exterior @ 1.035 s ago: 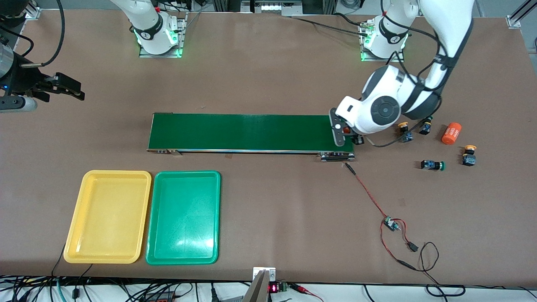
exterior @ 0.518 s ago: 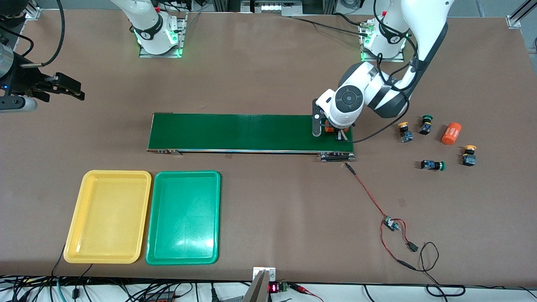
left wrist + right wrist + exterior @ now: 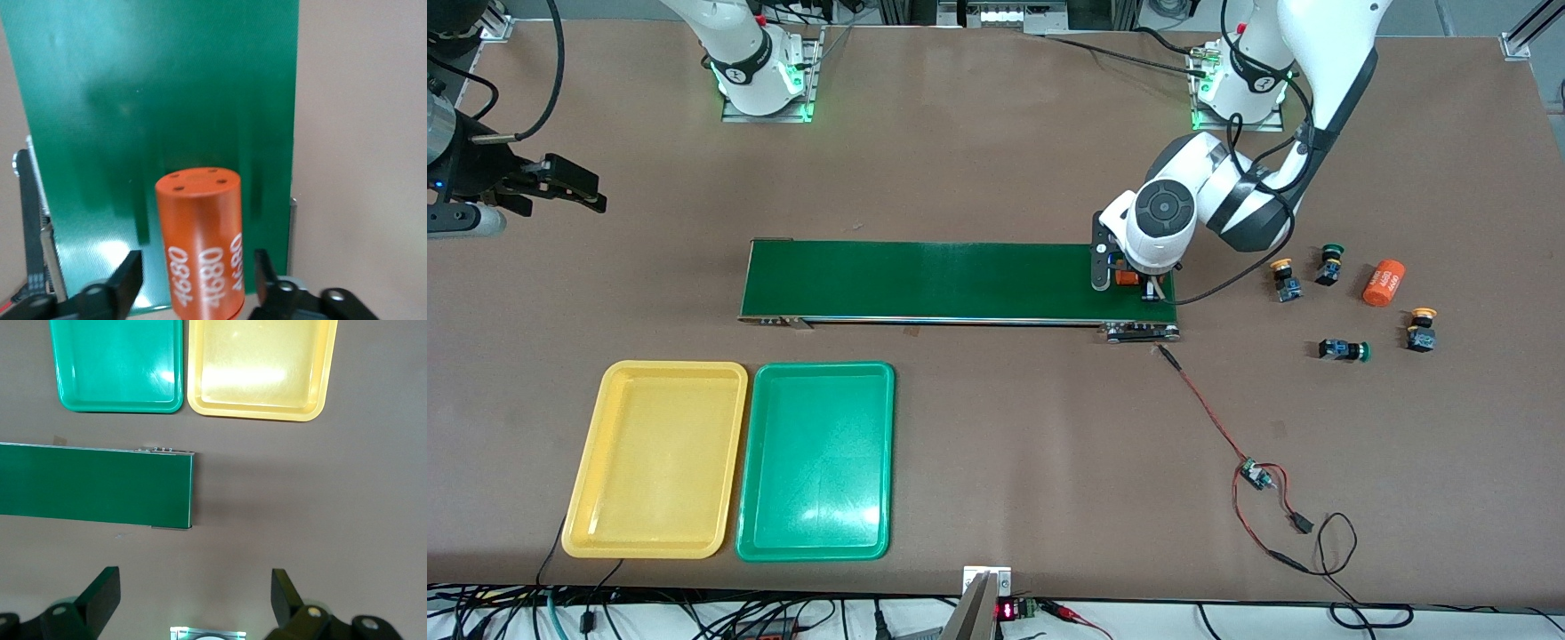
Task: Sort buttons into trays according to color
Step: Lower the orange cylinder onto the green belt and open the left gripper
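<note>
Several buttons lie on the table at the left arm's end: a yellow-capped one (image 3: 1284, 277) beside a green-capped one (image 3: 1329, 263), another yellow-capped one (image 3: 1421, 327), and a green-capped one (image 3: 1344, 349) on its side, nearest the front camera. The yellow tray (image 3: 656, 458) (image 3: 260, 367) and green tray (image 3: 815, 460) (image 3: 117, 363) sit side by side with nothing in them. My left gripper (image 3: 1129, 283) (image 3: 198, 260) is open over the conveyor belt's end, its fingers clear of an orange "4680" cylinder (image 3: 200, 240) lying on its side between them. My right gripper (image 3: 591, 197) (image 3: 195, 587) waits open over bare table.
The dark green conveyor belt (image 3: 960, 280) (image 3: 167, 100) (image 3: 93, 483) runs across the middle. A second orange "4680" cylinder (image 3: 1383, 283) lies among the buttons. A red and black wire with a small circuit board (image 3: 1254, 476) trails from the belt's end.
The left arm carried the orange cylinder from beside the buttons onto the belt's end, then its fingers spread away from it. The right arm has not moved.
</note>
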Robot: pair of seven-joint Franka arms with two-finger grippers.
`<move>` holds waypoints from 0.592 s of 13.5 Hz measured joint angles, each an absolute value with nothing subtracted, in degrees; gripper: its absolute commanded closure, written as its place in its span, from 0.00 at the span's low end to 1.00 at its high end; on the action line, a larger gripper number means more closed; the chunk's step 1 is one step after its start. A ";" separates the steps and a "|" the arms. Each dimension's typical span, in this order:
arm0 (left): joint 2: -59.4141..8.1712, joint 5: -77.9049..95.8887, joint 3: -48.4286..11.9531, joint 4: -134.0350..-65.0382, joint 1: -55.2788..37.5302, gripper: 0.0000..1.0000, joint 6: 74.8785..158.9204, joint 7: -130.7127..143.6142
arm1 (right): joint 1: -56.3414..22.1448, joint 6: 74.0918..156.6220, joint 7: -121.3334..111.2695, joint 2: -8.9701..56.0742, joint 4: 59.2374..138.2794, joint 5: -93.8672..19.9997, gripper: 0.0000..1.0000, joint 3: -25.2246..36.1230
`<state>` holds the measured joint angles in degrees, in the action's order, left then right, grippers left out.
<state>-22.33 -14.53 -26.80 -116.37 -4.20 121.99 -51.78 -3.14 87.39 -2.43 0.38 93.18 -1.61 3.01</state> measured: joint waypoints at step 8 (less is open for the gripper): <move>-24.84 -14.59 -21.51 -92.92 2.91 0.00 104.88 -53.95 | -3.15 87.39 -2.43 0.38 93.19 -1.61 0.00 3.00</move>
